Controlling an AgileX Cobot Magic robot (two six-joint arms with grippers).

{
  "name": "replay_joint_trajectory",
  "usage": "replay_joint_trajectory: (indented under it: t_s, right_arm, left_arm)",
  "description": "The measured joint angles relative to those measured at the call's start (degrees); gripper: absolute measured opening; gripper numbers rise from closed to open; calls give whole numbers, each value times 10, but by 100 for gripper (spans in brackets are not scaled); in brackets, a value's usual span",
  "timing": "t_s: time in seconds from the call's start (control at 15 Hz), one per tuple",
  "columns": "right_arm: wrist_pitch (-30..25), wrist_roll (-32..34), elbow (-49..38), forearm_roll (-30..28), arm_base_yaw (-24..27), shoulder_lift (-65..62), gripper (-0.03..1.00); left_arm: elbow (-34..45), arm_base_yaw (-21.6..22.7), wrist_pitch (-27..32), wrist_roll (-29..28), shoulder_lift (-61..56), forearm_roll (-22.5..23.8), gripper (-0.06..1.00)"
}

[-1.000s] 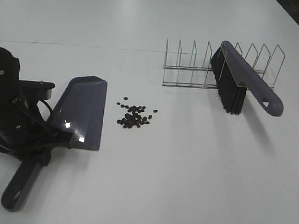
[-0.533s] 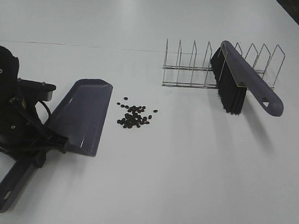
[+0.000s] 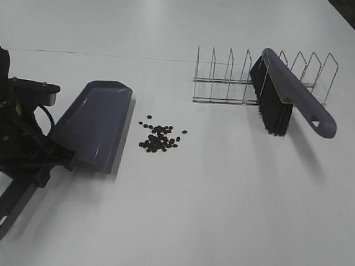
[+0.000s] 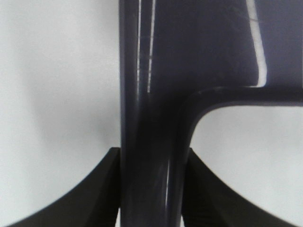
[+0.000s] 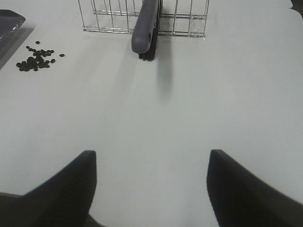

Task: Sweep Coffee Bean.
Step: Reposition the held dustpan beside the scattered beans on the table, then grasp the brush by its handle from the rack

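Dustpan in left hand, beside coffee bean

Bright, even light fell from overhead on the white desk, which greyed slightly toward its far corners. Soft shadows lay beneath the brush and along the dustpan. In the left wrist view the purple plastic was blurred at close range and streaked with thin white glare. The right pincer showed as dark, out-of-focus shapes.
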State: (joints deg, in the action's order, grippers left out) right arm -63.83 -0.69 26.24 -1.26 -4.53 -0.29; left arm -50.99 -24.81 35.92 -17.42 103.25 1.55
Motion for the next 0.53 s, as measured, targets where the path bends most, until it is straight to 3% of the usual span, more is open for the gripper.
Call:
replay_joint_trajectory:
  t_s: [0.27, 0.47, 0.53]
  right_arm:
    - [0, 7, 0, -6, 0, 0, 64]
    - [0, 29, 0, -46, 0, 0, 93]
    - [0, 30, 0, -52, 0, 0, 95]
  left_arm:
    - [0, 0, 0, 0, 0, 1, 31]
    - [0, 0, 0, -1, 0, -1, 31]
    - [0, 0, 0, -2, 0, -2, 31]
